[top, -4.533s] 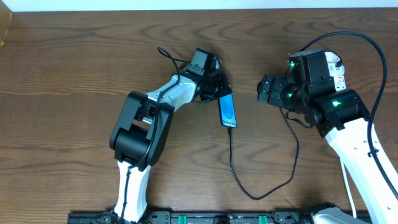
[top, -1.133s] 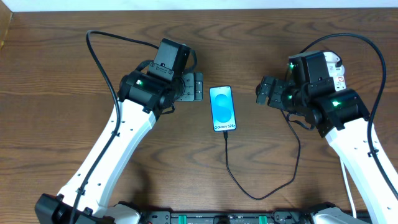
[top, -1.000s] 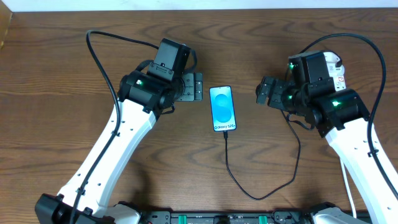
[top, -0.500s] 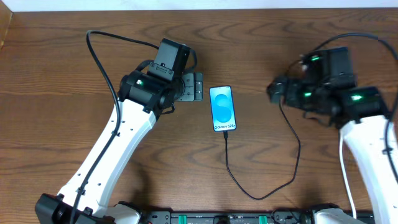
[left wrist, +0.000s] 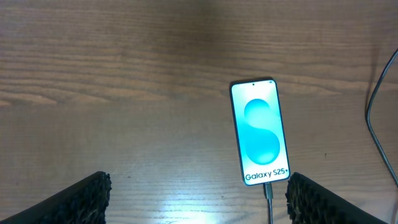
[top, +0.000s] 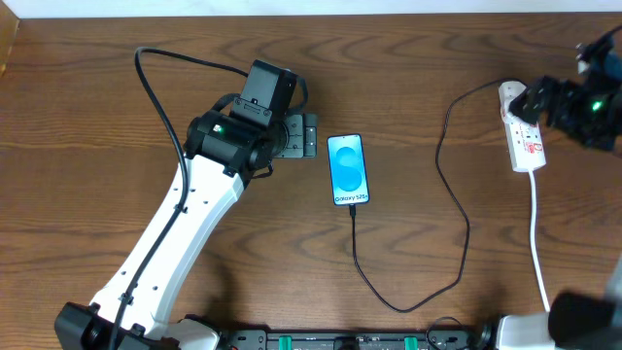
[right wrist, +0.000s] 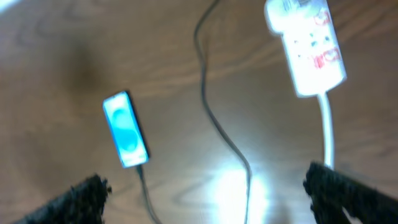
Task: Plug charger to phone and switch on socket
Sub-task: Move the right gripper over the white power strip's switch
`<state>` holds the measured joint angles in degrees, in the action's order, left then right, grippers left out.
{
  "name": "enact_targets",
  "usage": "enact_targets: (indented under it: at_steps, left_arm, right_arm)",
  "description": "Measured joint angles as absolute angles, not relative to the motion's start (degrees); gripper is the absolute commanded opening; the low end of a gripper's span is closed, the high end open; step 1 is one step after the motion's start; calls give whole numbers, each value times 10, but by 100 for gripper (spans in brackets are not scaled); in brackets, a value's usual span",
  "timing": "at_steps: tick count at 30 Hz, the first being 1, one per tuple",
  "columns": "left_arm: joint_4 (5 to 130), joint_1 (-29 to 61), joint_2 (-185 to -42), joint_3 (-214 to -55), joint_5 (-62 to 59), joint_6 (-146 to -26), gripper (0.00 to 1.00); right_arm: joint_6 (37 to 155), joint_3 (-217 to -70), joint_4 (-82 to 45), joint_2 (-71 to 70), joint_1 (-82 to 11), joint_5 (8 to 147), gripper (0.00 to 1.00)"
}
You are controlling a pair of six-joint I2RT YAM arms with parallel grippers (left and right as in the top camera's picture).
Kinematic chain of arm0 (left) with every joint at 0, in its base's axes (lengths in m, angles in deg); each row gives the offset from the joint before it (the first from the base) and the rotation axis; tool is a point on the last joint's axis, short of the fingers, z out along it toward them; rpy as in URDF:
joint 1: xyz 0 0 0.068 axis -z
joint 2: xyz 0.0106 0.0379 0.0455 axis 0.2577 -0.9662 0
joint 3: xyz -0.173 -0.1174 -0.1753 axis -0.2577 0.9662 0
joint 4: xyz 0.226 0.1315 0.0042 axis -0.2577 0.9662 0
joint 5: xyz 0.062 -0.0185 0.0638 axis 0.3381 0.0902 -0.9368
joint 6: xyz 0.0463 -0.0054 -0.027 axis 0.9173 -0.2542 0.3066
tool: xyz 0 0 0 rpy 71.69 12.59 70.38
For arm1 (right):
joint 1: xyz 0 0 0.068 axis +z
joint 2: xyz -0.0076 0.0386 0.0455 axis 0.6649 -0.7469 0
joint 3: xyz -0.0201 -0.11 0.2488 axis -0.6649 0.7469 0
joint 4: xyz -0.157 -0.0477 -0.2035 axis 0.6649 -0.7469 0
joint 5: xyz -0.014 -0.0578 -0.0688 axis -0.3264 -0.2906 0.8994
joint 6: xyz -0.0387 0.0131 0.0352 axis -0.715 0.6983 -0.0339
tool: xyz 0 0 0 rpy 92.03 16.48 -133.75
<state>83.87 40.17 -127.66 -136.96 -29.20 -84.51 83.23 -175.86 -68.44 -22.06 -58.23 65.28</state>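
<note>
Left wrist: the left gripper point(left wrist: 198, 202) is spread wide and empty above the counter point(left wrist: 93, 93). The phone point(left wrist: 260, 132) lies face up ahead, with the charger point(left wrist: 269, 193) plug in its bottom edge. Right wrist, blurred: the right gripper point(right wrist: 211, 193) is likewise released and empty, with the socket point(right wrist: 308, 50) at upper right. Overhead: the cable loops from the phone round to the socket, which lies well apart on the right.
</note>
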Motion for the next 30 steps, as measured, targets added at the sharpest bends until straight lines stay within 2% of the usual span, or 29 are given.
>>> enact_targets:
  at_steps: [6,15,30]
  left_arm:
    - [839,402,-1277,-1370,-292,-845,90]
    - [839,402,-1277,-1370,-292,-845,90]
    - [839,402,-1277,-1370,-292,-845,90]
  right_arm:
    - [792,-1856,-692,-343,-625,650,99]
    - [721,-1865,-663,-470,-649,641,99]
    - [611,-1865,-625,-519,-649,631,99]
